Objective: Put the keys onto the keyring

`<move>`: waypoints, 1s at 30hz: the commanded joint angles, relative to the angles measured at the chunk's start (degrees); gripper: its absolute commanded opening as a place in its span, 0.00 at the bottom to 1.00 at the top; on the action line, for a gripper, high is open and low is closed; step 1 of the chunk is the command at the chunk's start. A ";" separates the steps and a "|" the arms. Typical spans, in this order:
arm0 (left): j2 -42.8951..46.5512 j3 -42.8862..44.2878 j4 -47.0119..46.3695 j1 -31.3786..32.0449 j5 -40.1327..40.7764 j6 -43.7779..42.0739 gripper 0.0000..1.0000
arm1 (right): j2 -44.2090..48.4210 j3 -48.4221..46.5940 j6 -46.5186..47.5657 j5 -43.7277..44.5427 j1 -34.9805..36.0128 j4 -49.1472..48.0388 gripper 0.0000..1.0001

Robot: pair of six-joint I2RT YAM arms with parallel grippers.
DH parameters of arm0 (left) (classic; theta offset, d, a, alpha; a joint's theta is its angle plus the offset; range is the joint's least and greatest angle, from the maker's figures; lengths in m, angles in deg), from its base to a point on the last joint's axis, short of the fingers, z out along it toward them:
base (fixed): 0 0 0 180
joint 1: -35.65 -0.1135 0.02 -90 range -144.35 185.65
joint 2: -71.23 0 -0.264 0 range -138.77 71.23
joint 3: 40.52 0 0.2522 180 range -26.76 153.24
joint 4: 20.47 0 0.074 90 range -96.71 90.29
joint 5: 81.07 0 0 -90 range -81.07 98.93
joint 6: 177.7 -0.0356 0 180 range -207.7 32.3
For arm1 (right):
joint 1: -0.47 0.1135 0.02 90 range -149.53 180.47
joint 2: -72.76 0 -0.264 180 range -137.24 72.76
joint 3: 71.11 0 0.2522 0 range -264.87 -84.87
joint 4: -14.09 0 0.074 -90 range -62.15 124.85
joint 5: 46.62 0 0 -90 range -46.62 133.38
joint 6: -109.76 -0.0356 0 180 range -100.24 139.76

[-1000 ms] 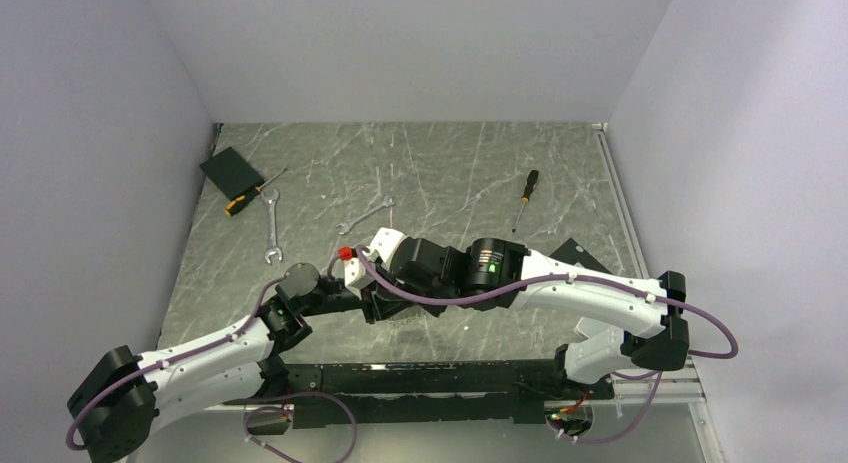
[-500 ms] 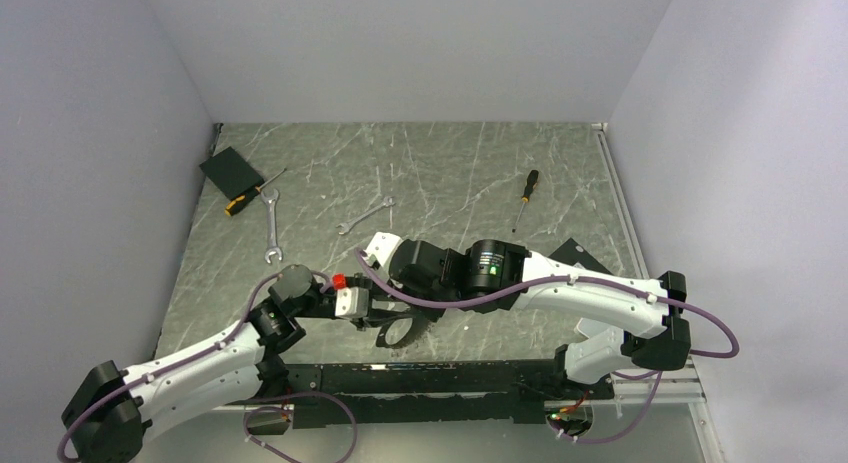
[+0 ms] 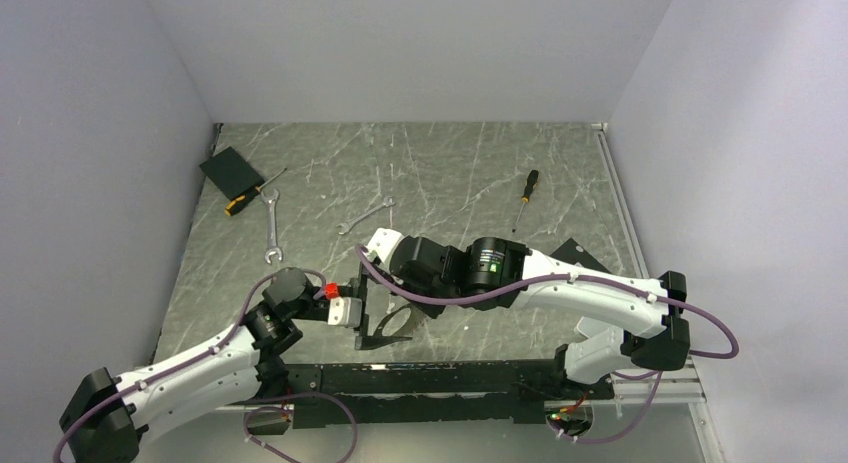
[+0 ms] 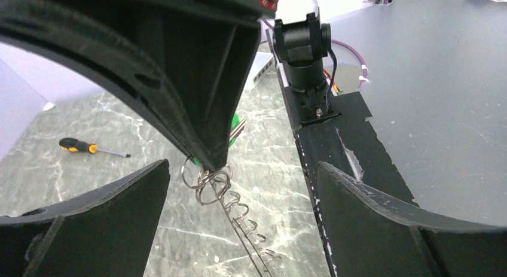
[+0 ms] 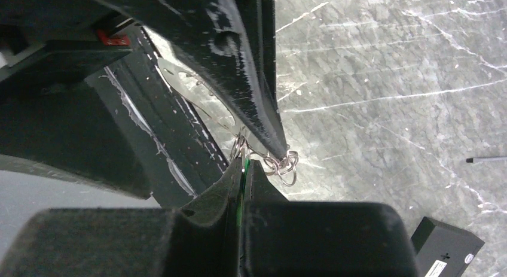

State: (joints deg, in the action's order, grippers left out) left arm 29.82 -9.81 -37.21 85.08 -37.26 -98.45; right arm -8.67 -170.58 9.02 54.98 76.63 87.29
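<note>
My right gripper (image 5: 244,164) is shut on a small key with a bright green head (image 4: 237,121); a green sliver (image 5: 243,172) shows between its pads. The keyring (image 4: 207,182), a cluster of thin wire rings, hangs at the fingertips, and a flat grey metal hoop with small rings along it hangs from it. The rings (image 5: 286,163) also show just past the right fingertips. My left gripper (image 4: 242,167) stands wide open, one finger on each side of the right gripper's tip (image 4: 210,162), touching nothing. From above, both grippers (image 3: 378,313) meet near the table's front edge.
Two silver wrenches (image 3: 272,226) (image 3: 365,215) lie at the back left. A black box (image 3: 231,169) with a screwdriver (image 3: 245,198) sits near the left wall. Another screwdriver (image 3: 525,195) lies at the back right. Black mounting rail (image 4: 335,151) runs along the near edge.
My left gripper has opened wide and its arm has drawn back toward the near left. The right gripper stays shut on the green key, hardly moved.
</note>
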 commanded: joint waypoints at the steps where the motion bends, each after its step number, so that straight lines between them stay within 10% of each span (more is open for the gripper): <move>1: 1.53 0.25 -3.53 0.23 -0.40 1.85 0.99 | 0.67 -2.34 -0.24 2.12 -0.22 -2.31 0.00; 11: 1.52 -2.12 -9.78 0.23 10.30 19.28 0.99 | 0.97 -1.87 -0.77 2.53 -0.22 -2.43 0.00; 20: 3.03 1.20 2.53 0.16 22.05 38.93 0.99 | 2.58 -0.18 -1.94 3.84 -0.22 -2.95 0.00; 30: 10.50 4.86 14.49 0.15 20.99 31.13 0.65 | 7.18 1.52 2.48 -2.02 -0.22 -4.71 0.00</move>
State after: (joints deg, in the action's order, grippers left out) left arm 38.22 -8.98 -25.51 85.12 -16.17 -64.28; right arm -5.85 -168.55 8.87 56.20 76.52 86.31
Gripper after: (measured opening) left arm 0.717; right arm 0.026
